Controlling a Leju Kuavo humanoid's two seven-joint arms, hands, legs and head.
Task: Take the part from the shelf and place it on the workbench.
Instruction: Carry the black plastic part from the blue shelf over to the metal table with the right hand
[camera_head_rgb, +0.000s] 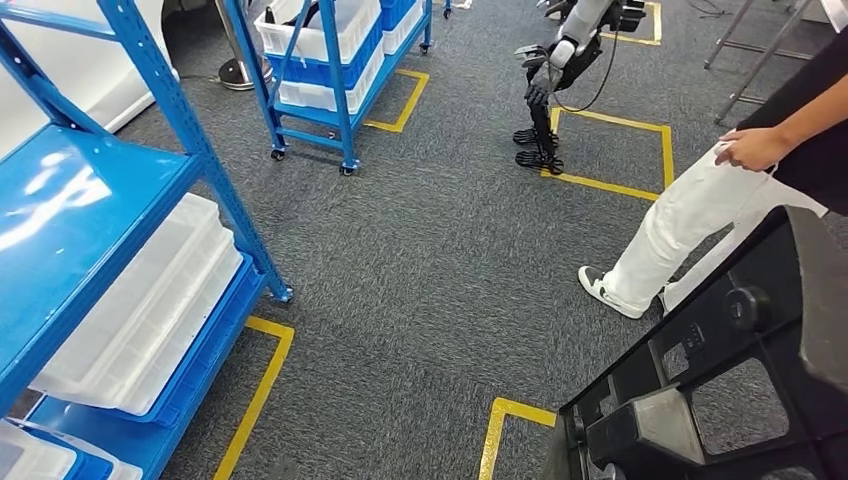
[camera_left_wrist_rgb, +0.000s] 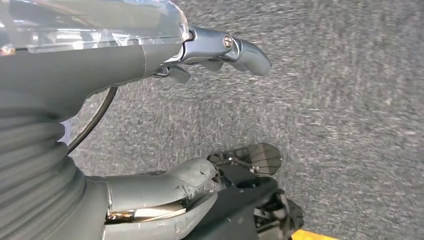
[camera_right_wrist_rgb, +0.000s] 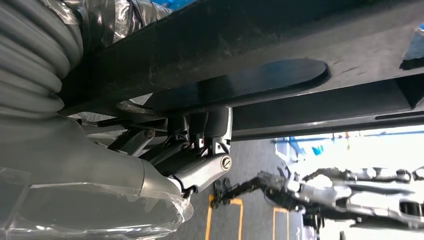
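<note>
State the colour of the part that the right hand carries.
Black; the part shows best in the head view, held by the right hand.

Shelf (camera_head_rgb: 100, 210) at left holding trays (camera_head_rgb: 150, 310), second shelf (camera_head_rgb: 330, 60) behind — person (camera_head_rgb: 700, 210) right, part (camera_head_rgb: 720, 380) in front.

No readable text, labels or numbers.

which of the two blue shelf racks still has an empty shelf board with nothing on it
The near blue rack at the left: its upper blue board is bare and glossy, with white bins only below. The far wheeled rack has white bins on every visible level.
</note>
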